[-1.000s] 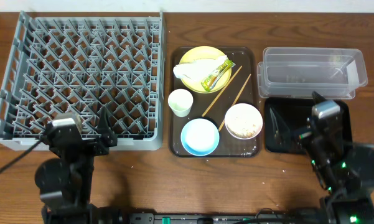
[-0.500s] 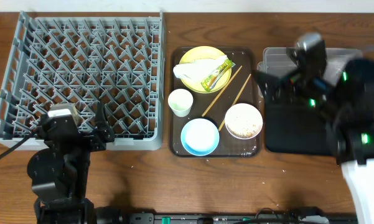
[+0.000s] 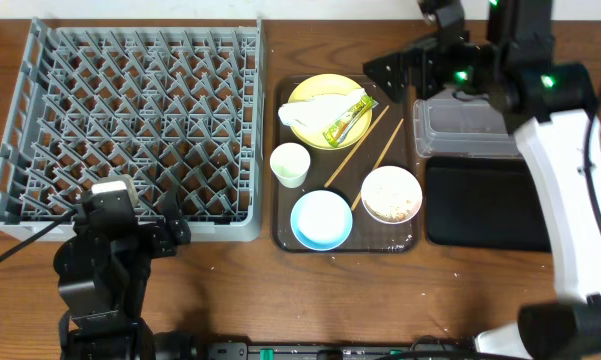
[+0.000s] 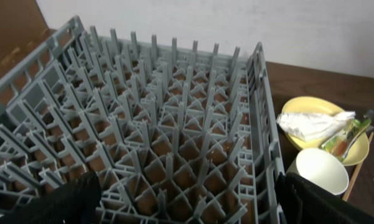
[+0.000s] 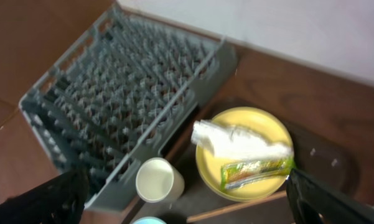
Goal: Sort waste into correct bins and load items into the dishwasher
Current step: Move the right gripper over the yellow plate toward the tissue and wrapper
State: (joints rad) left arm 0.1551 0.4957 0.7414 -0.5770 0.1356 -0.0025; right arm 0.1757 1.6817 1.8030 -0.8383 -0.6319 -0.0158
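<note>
On the brown tray lies the yellow plate (image 3: pixel 310 92) (image 5: pixel 261 124) with the white napkin (image 3: pixel 315 108) (image 5: pixel 239 142) and green-yellow wrapper (image 3: pixel 347 120) (image 5: pixel 256 171). Nearer are the white cup (image 3: pixel 290 163) (image 4: pixel 322 171), blue bowl (image 3: pixel 321 218), white bowl of rice scraps (image 3: pixel 391 194) and chopsticks (image 3: pixel 365 145). The grey dish rack (image 3: pixel 130 120) (image 4: pixel 162 124) fills the left. My right gripper (image 3: pixel 400 62) (image 5: pixel 187 211) hangs open and empty above the tray's back right corner. My left gripper (image 3: pixel 145 218) (image 4: pixel 187 211) is open and empty at the rack's front edge.
The clear tub (image 3: pixel 470 130) stands at the back right, partly under my right arm, with the black tray (image 3: pixel 480 205) in front of it. The brown serving tray (image 3: pixel 405 235) sits between rack and bins. A wall closes the table's far side.
My right arm has swung from the front right, over the black tray, up to the back above the tub and the brown tray's corner. The left arm has barely shifted.
</note>
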